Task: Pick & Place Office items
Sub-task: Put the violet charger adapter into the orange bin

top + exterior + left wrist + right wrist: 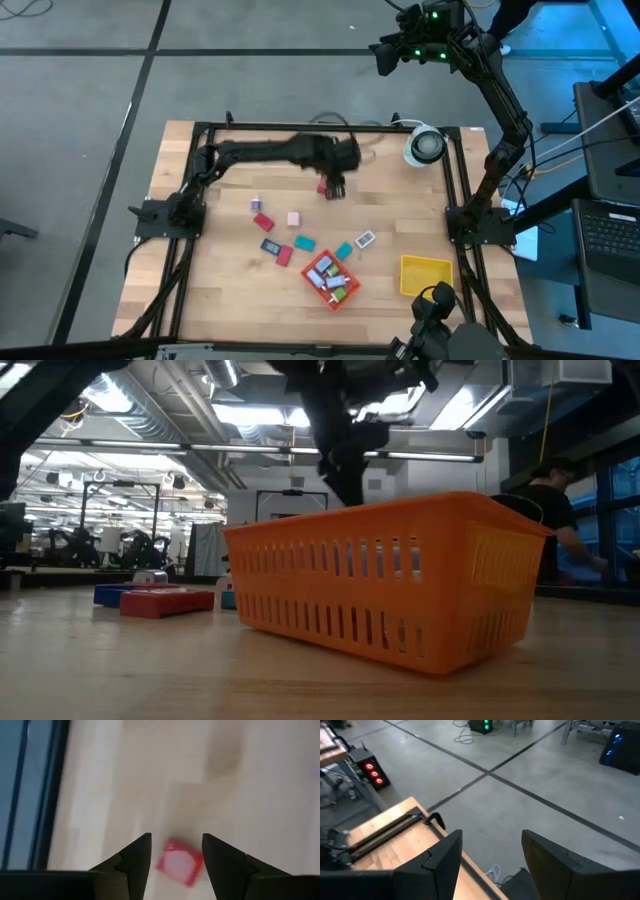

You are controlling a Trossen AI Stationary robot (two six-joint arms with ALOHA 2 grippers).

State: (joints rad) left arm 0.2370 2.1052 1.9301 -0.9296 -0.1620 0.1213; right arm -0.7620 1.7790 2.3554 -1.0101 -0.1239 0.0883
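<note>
Nearest the front edge of the table [200, 300] sit the two trays: the orange-red tray [331, 279], already holding several small pieces, and to its right the yellow tray [424, 275], which looks bare; in the low view the orange tray fills the foreground as a slotted basket.

Just beyond the orange tray the loose office items [300, 243] lie scattered across mid-table, red, pink, blue and teal blocks, a dark blue one and a red one touching; a white-and-teal piece [364, 239] lies to the right of them.

Farther back, the left gripper [333, 189] reaches in from the left side and hangs over a small red block [325, 187] that lies apart from the others, on the far side of the scatter; its wrist view shows that red block [179, 863] on the wood directly between the two dark fingers [131, 860], which stand partly open with clear gaps on either side and nothing held; the block sits skewed, corners towards the fingers rather than flat faces, so I judge lining up, then a descent and close, is what remains, with a risk of it twisting as the jaws meet.

Farthest off, the right gripper [384, 55] waits raised beyond the table's far right corner, partly open and empty, facing bare floor; the left arm is plainly the nearer one.
</note>
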